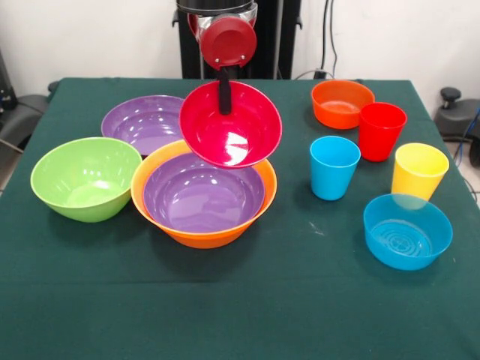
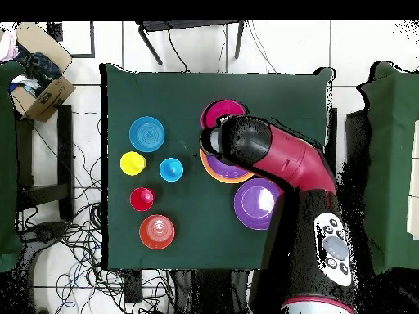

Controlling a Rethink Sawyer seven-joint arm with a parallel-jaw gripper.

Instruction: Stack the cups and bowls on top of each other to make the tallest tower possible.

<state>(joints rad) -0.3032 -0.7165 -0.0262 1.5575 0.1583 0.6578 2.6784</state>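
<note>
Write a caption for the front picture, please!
The gripper holds the pink-red bowl tilted above a purple bowl nested in the large orange bowl.

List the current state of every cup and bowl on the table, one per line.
Pink-red plastic bowl: held tilted by the gripper, above the stack.
Purple bowl: nested in large orange bowl.
Second purple bowl: upright, empty.
Lime green bowl: upright, empty.
Small orange bowl, small blue bowl: upright, empty.
Blue cup, red cup, yellow cup: upright, unstacked.

Your pink-red bowl (image 1: 231, 125) hangs tilted above the purple bowl (image 1: 204, 193) nested in the large orange bowl (image 1: 196, 234). Three cups (image 1: 334, 167) stand upright, well apart from them.
</note>
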